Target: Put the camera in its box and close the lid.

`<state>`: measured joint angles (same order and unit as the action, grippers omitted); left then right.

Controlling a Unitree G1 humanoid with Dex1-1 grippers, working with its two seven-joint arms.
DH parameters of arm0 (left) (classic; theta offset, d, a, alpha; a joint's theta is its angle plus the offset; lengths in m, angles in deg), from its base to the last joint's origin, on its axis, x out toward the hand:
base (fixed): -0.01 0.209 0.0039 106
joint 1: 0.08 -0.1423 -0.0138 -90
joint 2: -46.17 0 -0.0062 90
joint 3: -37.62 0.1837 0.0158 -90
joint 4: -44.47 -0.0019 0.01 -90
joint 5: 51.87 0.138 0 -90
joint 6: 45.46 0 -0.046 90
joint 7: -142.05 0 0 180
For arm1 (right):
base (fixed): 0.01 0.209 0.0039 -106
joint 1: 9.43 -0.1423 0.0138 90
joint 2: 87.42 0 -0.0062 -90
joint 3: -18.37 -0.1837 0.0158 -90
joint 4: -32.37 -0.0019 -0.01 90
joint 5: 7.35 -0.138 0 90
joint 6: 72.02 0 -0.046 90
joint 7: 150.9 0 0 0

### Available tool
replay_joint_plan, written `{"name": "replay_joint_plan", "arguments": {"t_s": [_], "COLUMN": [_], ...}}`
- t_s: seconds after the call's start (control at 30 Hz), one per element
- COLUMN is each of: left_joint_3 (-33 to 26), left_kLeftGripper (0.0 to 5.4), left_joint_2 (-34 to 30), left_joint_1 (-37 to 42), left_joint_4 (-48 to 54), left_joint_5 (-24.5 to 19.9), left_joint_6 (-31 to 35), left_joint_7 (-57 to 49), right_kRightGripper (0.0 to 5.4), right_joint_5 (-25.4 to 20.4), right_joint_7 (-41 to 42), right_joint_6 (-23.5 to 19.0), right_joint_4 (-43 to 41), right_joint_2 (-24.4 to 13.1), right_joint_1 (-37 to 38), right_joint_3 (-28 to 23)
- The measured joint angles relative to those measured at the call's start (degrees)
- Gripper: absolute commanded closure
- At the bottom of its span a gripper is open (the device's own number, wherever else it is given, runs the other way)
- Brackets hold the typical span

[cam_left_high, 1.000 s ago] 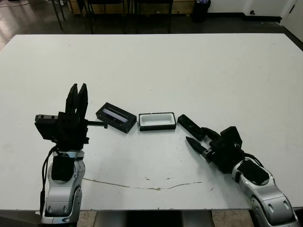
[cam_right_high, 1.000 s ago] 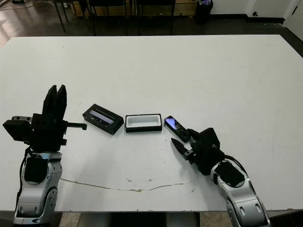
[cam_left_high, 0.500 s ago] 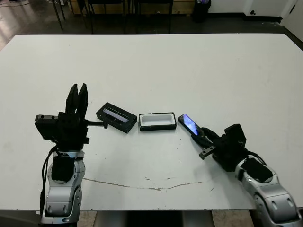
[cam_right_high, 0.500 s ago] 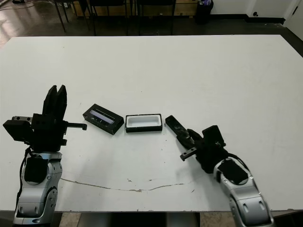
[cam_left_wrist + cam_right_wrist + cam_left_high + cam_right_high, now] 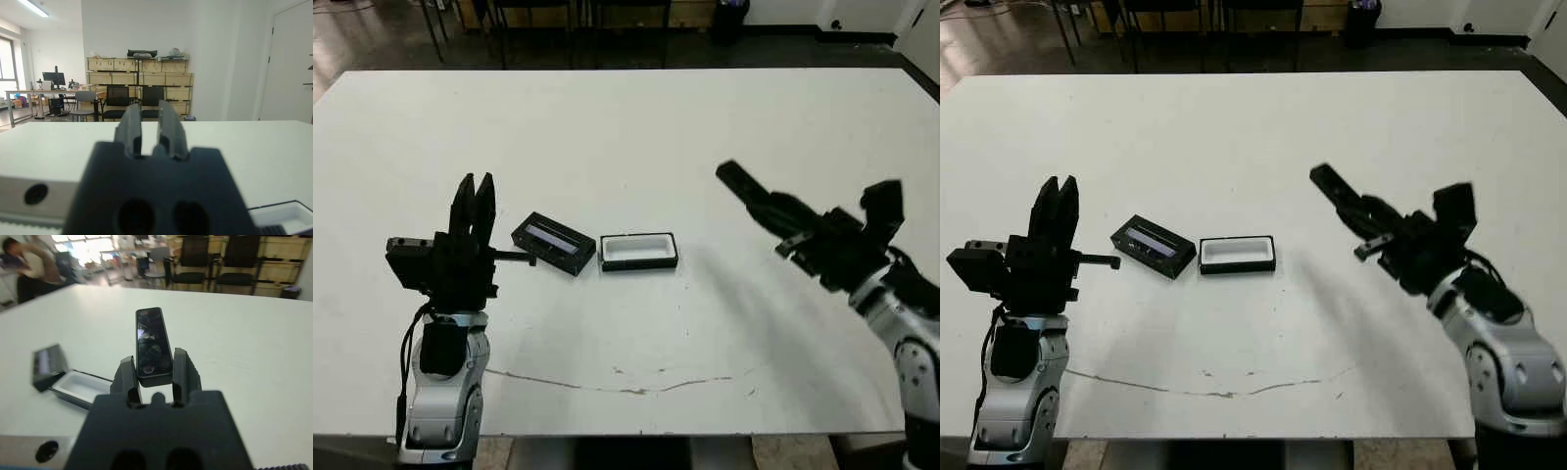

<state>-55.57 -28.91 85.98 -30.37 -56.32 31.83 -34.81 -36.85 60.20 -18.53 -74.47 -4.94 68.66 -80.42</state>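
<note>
Gripping the camera point(image 5: 153, 343) by its near end, my right pincer point(image 5: 154, 372) hangs well above the table point(image 5: 636, 127), off to the right of the box point(image 5: 638, 251). The box lies open, with the lid point(image 5: 553, 243) just beside it. My left pincer point(image 5: 473, 201) points upward, fingers nearly together, holding nothing.

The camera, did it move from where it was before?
Yes. The camera was lying on the table just right of the box; now the right gripper holds it up in the air, farther right of the box.
</note>
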Motion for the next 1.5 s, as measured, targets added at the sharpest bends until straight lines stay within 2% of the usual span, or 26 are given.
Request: {"name": "replay_joint_plan", "arguments": {"t_s": [0.13, 0.4, 0.57, 0.77, 0.93, 1.27, 1.5], "left_joint_3": [0.2, 0.5, 0.7, 0.8, 0.7, 0.7, 0.8], "left_kLeftGripper": [5.40, 5.40, 5.40, 5.40, 5.40, 5.40, 5.40], "left_joint_2": [0.1, 0.4, 0.5, 0.5, 0.5, 0.5, 0.5], "left_joint_1": [-0.2, -0.5, -0.5, -0.5, -0.5, -0.4, -0.4], "left_joint_4": [0.3, 0.6, 1.0, 1.0, 0.9, 0.6, 0.7], "left_joint_5": [0.2, 0.2, 0.4, 0.5, 0.4, 0.5, 0.5], "left_joint_6": [0.0, 0.9, 1.1, 1.2, 1.2, 1.6, 1.6], "left_joint_7": [-0.3, -0.7, -1.2, -1.4, -1.2, -1.1, -1.1], "right_kRightGripper": [5.40, 5.40, 5.40, 5.40, 5.40, 5.40, 5.40], "right_joint_5": [1.2, 10.3, 16.0, 21.1, 22.4, 22.9, 23.8], "right_joint_7": [8.6, 27.6, 41.0, 49.9, 53.3, 56.4, 57.9], "right_joint_6": [2.7, 15.1, 21.7, 26.7, 29.5, 29.4, 29.5], "right_joint_4": [9.0, 31.1, 46.6, 58.9, 64.0, 65.7, 68.7], "right_joint_2": [-2.7, -5.2, -5.1, -3.0, -1.3, -0.7, 1.6], "right_joint_1": [-6.3, -21.6, -33.2, -41.1, -42.7, -42.9, -42.9], "right_joint_3": [3.9, 14.8, 21.1, 24.8, 25.0, 24.2, 24.3]}}
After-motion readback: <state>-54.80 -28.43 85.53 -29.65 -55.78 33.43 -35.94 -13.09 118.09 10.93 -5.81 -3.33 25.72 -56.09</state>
